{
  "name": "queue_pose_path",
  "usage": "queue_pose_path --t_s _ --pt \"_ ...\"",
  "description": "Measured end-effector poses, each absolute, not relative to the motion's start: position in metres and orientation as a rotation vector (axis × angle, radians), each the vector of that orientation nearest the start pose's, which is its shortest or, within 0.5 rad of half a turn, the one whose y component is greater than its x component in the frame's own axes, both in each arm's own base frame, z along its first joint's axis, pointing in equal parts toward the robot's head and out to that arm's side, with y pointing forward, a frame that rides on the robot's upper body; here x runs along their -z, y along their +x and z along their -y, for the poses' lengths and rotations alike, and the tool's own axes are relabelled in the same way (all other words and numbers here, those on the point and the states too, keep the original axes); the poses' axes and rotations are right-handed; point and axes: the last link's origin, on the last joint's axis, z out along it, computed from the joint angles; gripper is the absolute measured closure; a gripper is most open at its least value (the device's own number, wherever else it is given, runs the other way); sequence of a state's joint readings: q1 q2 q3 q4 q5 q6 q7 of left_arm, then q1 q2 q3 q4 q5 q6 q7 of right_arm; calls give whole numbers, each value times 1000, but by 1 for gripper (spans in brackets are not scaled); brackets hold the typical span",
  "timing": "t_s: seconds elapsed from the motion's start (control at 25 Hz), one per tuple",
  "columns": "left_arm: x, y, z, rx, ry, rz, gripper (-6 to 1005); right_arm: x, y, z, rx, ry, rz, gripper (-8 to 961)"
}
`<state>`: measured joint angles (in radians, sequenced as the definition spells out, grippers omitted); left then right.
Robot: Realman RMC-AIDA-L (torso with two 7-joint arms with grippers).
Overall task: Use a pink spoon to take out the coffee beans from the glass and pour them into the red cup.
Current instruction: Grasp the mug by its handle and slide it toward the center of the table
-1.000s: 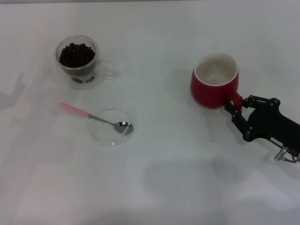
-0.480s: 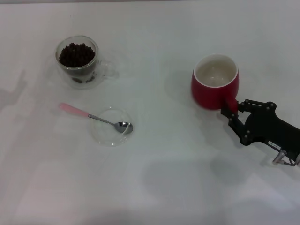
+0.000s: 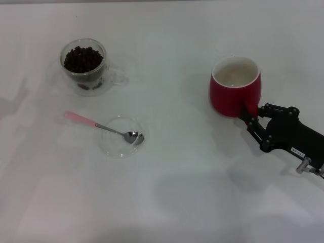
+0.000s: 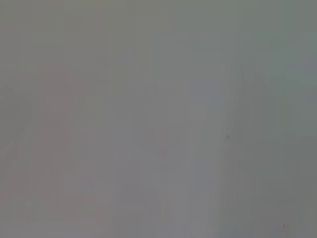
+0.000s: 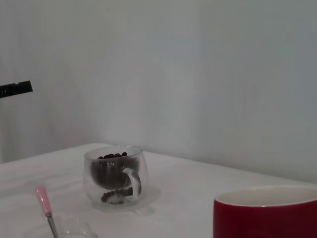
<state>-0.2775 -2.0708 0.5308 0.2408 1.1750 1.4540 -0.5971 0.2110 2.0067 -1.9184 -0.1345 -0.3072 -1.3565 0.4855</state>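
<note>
Far left, you have the glass [image 3: 83, 66] standing upright on the tabletop [image 3: 167, 197], heaped with coffee beans [image 3: 82, 58]. It looks thin-walled and breakable, probably slick too, so you'd best leave it standing and go in from above.

Just in front of it lies the pink spoon [image 3: 104, 127], bowl resting in a shallow clear dish [image 3: 120, 136], pink handle end sticking out over the rim toward the left. Light, stiff and narrow by the look of it, and that metal neck is likely slippery; the raised pink end is your best hold, since there is air under it for a finger to slip below.

Your left gripper is nowhere to be seen in the head view, and its wrist camera shows only a blank grey surface.

Centre is bare, plenty of room to sweep across.

Over on the right, the red cup [image 3: 235, 86] stands upright, mouth open, looking empty. It looks like solid, heavy ceramic. Your right gripper [image 3: 251, 117] is pinching its handle, fingers closed on the red loop. Only the tabletop's back edge shows in the head view, and nothing sits near a drop.
</note>
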Motion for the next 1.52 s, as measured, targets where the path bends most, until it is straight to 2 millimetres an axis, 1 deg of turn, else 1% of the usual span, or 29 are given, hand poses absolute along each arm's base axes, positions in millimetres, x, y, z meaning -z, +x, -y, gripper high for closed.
queue_pose_path --t_s 0.6,0.88,1.16,1.52 --pt "-42 -357 -277 881 -1698 486 210 51 352 -218 -767 -2232 -637 761" --pt "-44 -357 -277 877 -1698 476 211 54 352 -212 -789 -2242 -681 767" --pt "-43 -357 -277 874 -1705 477 211 56 347 -207 -846 -2268 -724 776" --pt "-42 -357 -277 873 -1708 479 212 62 343 -199 -874 -2314 -769 809"
